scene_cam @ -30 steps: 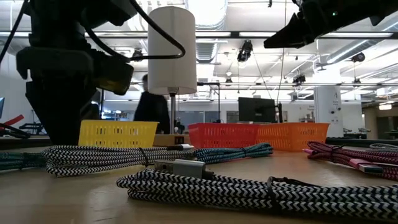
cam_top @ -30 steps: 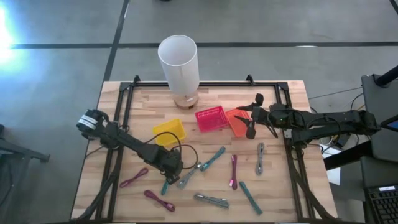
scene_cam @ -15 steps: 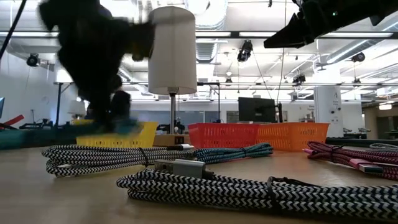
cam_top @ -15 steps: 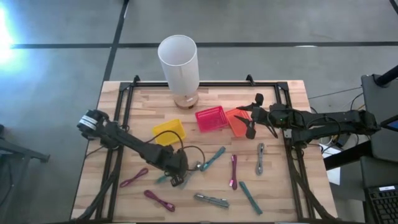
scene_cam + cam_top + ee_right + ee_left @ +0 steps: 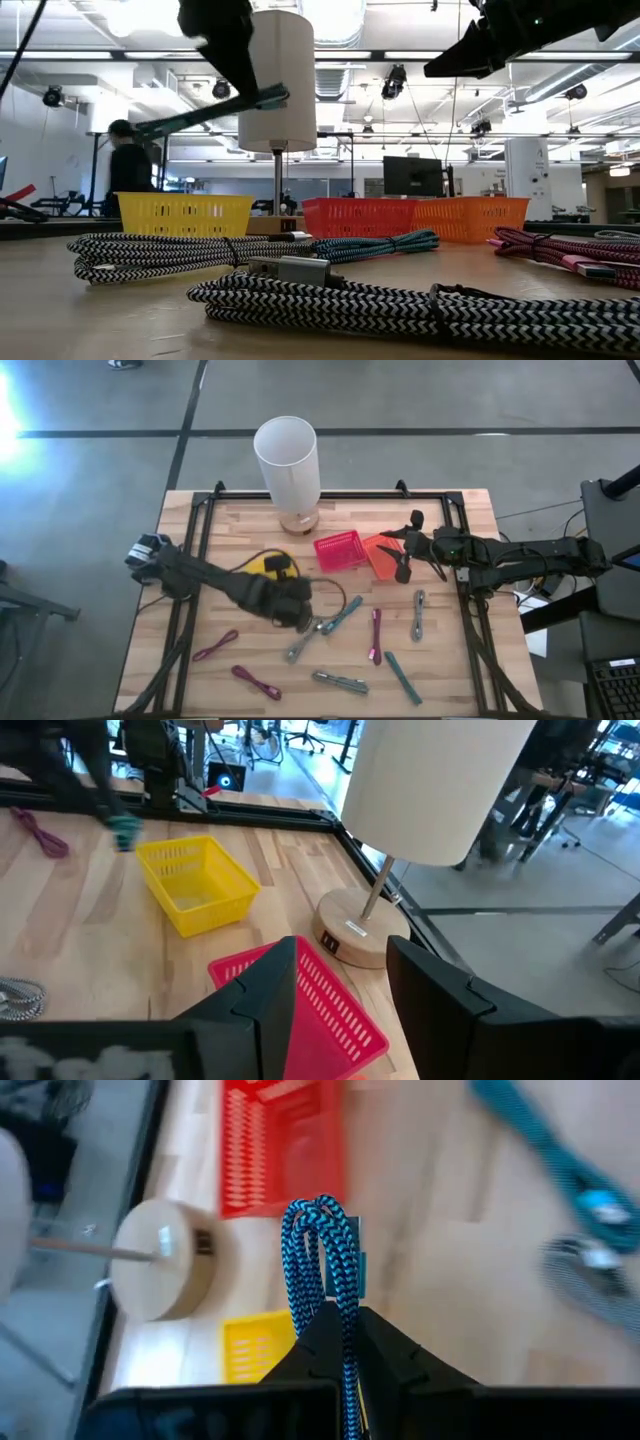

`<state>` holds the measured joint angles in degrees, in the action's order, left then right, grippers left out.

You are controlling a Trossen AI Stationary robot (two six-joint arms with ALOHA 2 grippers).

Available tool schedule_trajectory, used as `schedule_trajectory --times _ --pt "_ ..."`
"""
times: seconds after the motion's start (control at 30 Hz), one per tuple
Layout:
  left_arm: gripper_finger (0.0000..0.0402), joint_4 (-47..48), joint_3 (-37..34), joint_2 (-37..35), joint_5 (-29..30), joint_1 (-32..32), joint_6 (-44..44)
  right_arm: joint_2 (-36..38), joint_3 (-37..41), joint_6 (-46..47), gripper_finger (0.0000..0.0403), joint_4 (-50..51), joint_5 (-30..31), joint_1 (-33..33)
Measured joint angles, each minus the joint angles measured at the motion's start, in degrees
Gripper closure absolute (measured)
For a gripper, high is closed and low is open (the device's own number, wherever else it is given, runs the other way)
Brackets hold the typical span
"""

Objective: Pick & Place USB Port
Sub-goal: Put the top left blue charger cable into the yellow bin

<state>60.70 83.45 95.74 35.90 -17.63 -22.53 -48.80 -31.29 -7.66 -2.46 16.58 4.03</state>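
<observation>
Moved: left gripper [image 5: 335, 1342] lifted off table [image 5: 450, 680], toward yellow basket [image 5: 262, 566]
Fingers: pinching teal cable [image 5: 325, 1255] for carrying
Right gripper [image 5: 340, 982]: spread, idle over back-right baskets

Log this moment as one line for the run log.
left gripper: shut on teal cable, lifted above table | right gripper: open, waiting over orange basket | yellow basket: empty
</observation>
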Motion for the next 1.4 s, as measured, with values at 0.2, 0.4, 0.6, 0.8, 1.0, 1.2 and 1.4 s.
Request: schedule_trajectory --times 0.2,0.4,0.6,0.8,1.0,1.2,1.4 --pt "0.0390 0.3 -0.3 0.0 -0.5 6.6 -5.3 0.0 0.0 0.2 0.0252 0.0 0.0 0.0" --pt "0.0389 1.3 -0.7 -0.1 -0.9 10.5 -12.0 0.0 0.0 0.2 0.0252 0.2 0.0 0.0" --pt "0.0390 0.3 -6.9 -0.1 -0.9 11.7 -17.4 0.0 0.0 3.5 0.0252 0.6 0.0 0.0" --pt "0.0388 -2.2 -13.8 -0.1 3.9 12.2 -25.1 -0.1 0.0 6.5 0.0252 0.6 0.0 0.0" --pt "0.0389 -5.7 -17.9 -0.1 5.0 12.5 -31.5 -0.2 0.0 6.6 0.0252 0.6 0.0 0.0" --pt "0.0383 -7.1 -20.4 -0.1 2.5 12.7 -33.1 -0.2 0.0 6.4 0.0252 0.6 0.0 0.0" --pt "0.0381 -9.3 -22.0 -0.1 2.2 12.7 -33.2 -0.2 0.0 6.2 0.0252 0.6 0.0 0.0"
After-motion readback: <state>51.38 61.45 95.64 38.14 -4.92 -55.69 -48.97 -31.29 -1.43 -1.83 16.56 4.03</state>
